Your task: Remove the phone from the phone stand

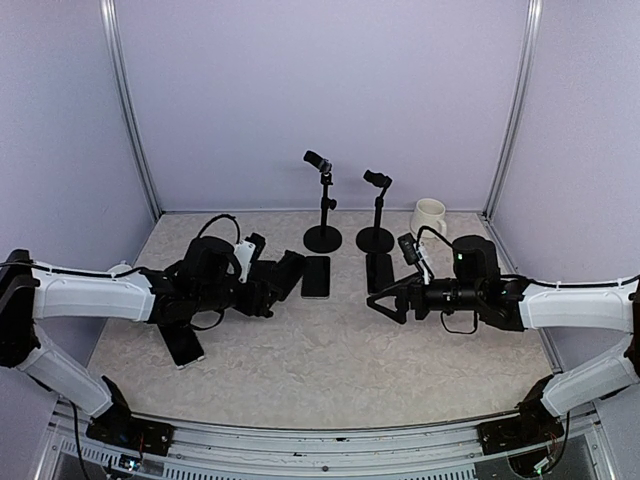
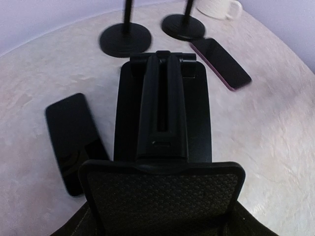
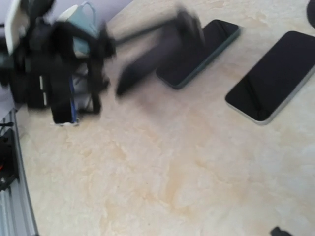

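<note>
1. The table (image 1: 300, 370) is carrying 4 phones lying flat. None is showing on the stand, though the stand's front face is hidden.
2. The left gripper (image 1: 270, 283) is clamping the phone stand (image 2: 165, 108), holding it low and tilted.
3. The nearest phone (image 1: 316, 276) is lying just beside that stand, so it is probably the one already freed.
4. The right gripper (image 1: 383, 300) is hanging wide open and empty, near another phone (image 1: 380, 270).
5. Doing this well is meaning gripping the stand's spine squarely and lifting it away without sweeping the nearest phone.
</note>
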You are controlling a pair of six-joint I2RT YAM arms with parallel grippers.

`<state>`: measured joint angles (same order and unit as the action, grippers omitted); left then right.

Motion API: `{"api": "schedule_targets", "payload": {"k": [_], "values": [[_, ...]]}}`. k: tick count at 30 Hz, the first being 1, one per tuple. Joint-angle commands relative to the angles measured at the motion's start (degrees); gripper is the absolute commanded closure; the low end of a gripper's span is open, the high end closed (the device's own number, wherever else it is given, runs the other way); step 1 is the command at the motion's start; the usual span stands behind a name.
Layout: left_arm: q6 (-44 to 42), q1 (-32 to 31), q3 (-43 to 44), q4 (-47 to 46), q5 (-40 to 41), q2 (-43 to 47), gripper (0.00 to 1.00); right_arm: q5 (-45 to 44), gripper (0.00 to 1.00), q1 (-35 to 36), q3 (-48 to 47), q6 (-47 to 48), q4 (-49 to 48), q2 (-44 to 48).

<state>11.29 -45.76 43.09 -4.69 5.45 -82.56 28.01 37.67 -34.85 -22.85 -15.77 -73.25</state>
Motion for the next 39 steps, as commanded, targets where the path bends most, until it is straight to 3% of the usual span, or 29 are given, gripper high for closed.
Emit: {"api": "schedule_targets", "payload": {"k": [1,6,14,26,39], "values": [[5.8,6.8,2.3,-4.0,2.4,2.6,0.62,-3.6,0.0,-0.8,-1.0,2.0,3.8,1.2],[8.2,13.2,8.3,-2.2,1.7,-1.4,0.62,-5.6,0.0,-0.9,-2.1,3.5,5.8,2.0],[8.5,18.0,21.3,1.8,1.5,-13.2,0.61,-13.8,0.0,-1.0,-3.4,3.8,9.5,4.2],[8.1,20.1,42.8,7.6,5.1,-33.0,0.6,-18.9,0.0,-1.4,-1.6,4.1,9.8,9.9],[8.8,21.1,57.8,11.7,6.1,-47.6,0.57,-17.1,0.0,-1.9,2.4,4.2,7.1,14.7]]}}
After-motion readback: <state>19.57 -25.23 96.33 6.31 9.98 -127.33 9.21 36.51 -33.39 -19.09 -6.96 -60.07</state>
